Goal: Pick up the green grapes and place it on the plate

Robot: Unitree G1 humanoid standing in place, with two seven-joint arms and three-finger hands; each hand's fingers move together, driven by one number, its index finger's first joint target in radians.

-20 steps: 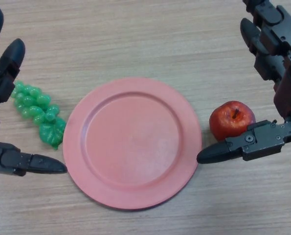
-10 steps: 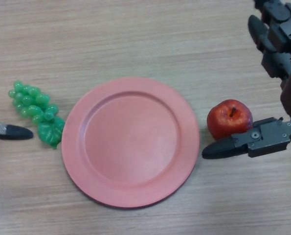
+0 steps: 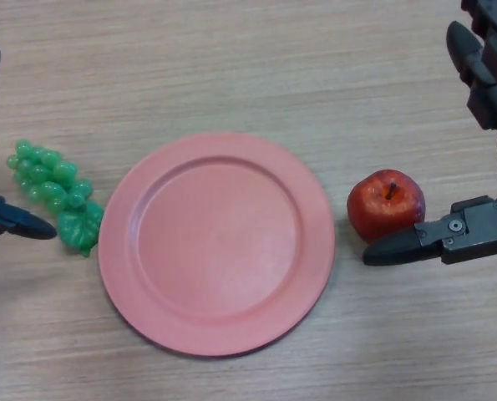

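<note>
The bunch of green grapes (image 3: 53, 193) lies on the wooden table, just left of the empty pink plate (image 3: 216, 242). My left hand (image 3: 7, 220) shows only at the view's left edge. Its thumb lies just left of the grapes' lower end, close to them, and a fingertip shows higher up. It is open and holds nothing. My right hand (image 3: 475, 230) is open at the right edge, its thumb pointing left just below the red apple.
A red apple (image 3: 386, 205) stands right of the plate, next to my right thumb. The right hand's fingers (image 3: 482, 75) hang over the table's upper right.
My left hand has drawn back to the left, so only its thumb and a fingertip still show. My right hand has shifted a little to the right. Grapes, plate and apple stay put.
</note>
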